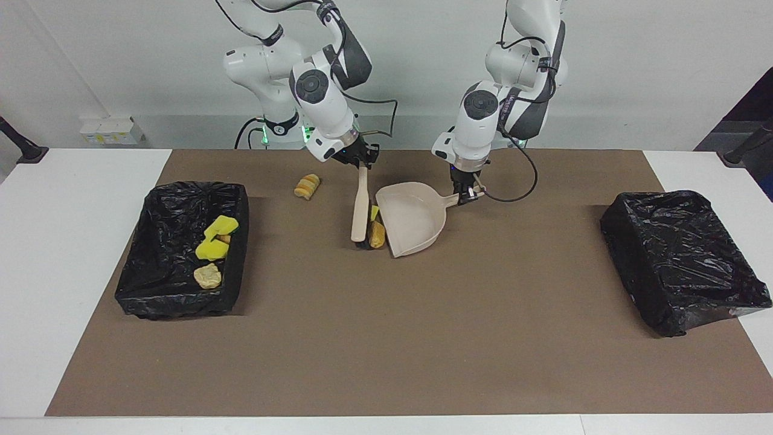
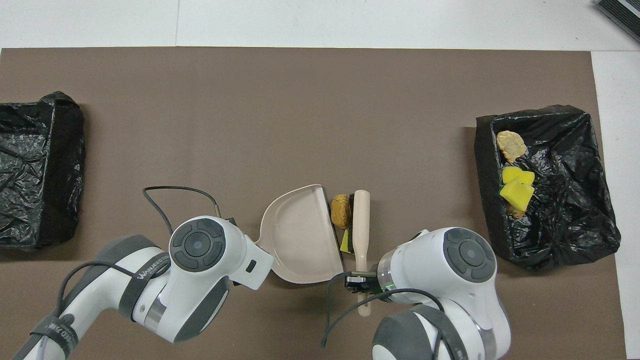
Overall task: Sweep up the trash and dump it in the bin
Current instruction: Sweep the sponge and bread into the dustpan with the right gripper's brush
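Observation:
My right gripper [image 1: 362, 162] is shut on the handle of the beige brush [image 1: 360, 208], whose head rests on the mat. My left gripper [image 1: 468, 196] is shut on the handle of the beige dustpan [image 1: 413, 217], which lies on the mat with its mouth toward the brush. A tan roll [image 1: 377, 234] and a yellow sponge chunk [image 1: 374, 212] lie between the brush [image 2: 361, 225] and the pan's mouth [image 2: 300, 235]. Another tan roll [image 1: 307, 186] lies loose on the mat toward the right arm's end, hidden under the right arm in the overhead view.
A black-lined bin [image 1: 175, 302] at the right arm's end holds yellow sponge chunks [image 1: 214, 238] and a tan crust [image 1: 208, 276]; it also shows in the overhead view [image 2: 485, 150]. A second black-lined bin [image 1: 682, 260] stands at the left arm's end. A brown mat [image 1: 423, 338] covers the table.

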`<control>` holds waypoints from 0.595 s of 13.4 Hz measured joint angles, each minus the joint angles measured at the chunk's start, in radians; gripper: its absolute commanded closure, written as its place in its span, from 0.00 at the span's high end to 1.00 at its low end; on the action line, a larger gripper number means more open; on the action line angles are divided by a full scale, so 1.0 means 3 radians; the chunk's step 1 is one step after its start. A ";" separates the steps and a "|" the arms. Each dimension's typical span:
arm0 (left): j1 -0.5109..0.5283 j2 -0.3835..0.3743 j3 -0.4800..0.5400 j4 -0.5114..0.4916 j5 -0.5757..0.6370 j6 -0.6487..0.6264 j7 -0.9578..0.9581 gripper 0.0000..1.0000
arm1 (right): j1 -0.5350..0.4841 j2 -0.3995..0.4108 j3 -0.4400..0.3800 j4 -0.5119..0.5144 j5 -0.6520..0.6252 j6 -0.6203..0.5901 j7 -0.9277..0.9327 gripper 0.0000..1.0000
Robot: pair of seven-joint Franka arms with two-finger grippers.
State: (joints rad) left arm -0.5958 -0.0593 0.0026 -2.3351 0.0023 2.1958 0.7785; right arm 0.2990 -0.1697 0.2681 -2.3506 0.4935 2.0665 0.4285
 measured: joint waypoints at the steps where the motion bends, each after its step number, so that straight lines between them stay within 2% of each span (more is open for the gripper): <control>1: 0.0000 0.0000 0.0000 0.0000 0.0000 0.0000 -0.0001 0.00 | 0.0003 0.0000 0.0073 0.0012 0.0076 0.0024 0.0013 0.00; 8: 0.0010 0.0005 0.0022 -0.0002 0.0000 0.0036 -0.0003 0.00 | 0.0047 -0.0012 0.0373 0.0161 0.0209 0.0125 -0.0023 0.00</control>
State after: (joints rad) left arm -0.5929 -0.0578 0.0091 -2.3358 0.0023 2.2066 0.7774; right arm 0.3132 -0.1732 0.3800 -2.3023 0.5562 2.1039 0.4216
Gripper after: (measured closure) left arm 0.683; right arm 0.727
